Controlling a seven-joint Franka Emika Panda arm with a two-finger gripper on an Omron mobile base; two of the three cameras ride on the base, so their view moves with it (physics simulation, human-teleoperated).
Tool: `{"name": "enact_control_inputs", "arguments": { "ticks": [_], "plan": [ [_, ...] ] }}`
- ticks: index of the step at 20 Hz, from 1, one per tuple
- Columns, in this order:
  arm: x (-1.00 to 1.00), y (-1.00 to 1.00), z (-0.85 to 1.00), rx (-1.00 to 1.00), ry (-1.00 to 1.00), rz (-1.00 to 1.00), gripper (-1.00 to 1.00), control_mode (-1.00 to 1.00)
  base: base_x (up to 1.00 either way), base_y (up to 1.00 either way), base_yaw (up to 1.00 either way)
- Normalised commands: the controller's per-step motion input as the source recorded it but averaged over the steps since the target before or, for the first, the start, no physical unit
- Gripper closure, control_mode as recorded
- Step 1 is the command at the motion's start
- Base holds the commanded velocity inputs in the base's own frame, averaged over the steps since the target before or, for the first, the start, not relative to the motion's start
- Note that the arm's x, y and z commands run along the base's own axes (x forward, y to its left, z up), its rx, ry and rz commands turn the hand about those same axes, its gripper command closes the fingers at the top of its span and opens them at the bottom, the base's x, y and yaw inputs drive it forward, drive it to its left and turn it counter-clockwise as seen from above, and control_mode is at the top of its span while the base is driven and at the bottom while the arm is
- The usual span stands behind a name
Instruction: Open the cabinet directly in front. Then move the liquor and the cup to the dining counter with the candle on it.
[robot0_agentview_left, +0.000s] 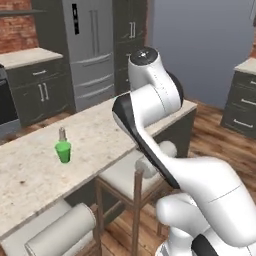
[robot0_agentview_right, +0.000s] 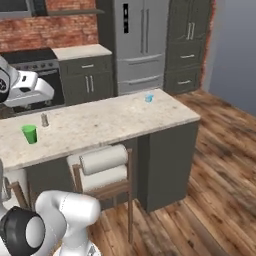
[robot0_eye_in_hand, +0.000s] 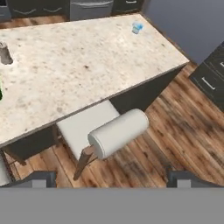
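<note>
A simulated kitchen. A long beige stone dining counter (robot0_agentview_right: 125, 122) runs across the middle of both base views, with white-cushioned wooden stools (robot0_agentview_right: 105, 172) tucked under its near edge. On the counter, at the left of the right base view, a small green cup (robot0_agentview_right: 29, 134) stands upright. Just beside it, slightly further back, is a small grey-brown object (robot0_agentview_right: 44, 119) that is probably the liquor bottle, though it is too small and blurred to be sure. A tiny pale blue item (robot0_agentview_right: 148, 98), possibly the candle, sits well apart near the counter's far end.

The gripper (robot0_eye_in_hand: 113, 177) hangs above the stool side of the counter, its jaws spread wide with nothing between them.

Both objects appear to be on the counter already, so little seems left to do. The main risk, as a judgement, lies in the arm's elbow, which looms large in the left base view: a wide swing could sweep across the counter and topple the light cup or bottle.
</note>
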Motion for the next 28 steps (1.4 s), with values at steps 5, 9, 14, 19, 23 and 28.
{"name": "enact_control_inputs", "arguments": {
  "ticks": [5,9,14,19,23,28],
  "plan": [
    [0.0,0.0,0.0,0.0,0.0,0.0,-1.0,1.0,0.0,-0.01,-0.97],
    [0.0,0.0,0.0,0.0,0.0,0.0,-1.0,1.0,0.0,-0.01,-0.99],
    [0.0,0.0,0.0,0.0,0.0,0.0,-1.0,1.0,0.02,-0.19,-0.84],
    [0.0,0.0,0.0,0.0,0.0,0.0,-1.0,1.0,0.73,0.05,-0.11],
    [0.0,0.0,0.0,0.0,0.0,0.0,-1.0,1.0,1.0,0.01,-0.03],
    [0.0,0.0,0.0,0.0,0.0,0.0,-1.0,1.0,1.0,0.18,-0.04]
  ]
}}
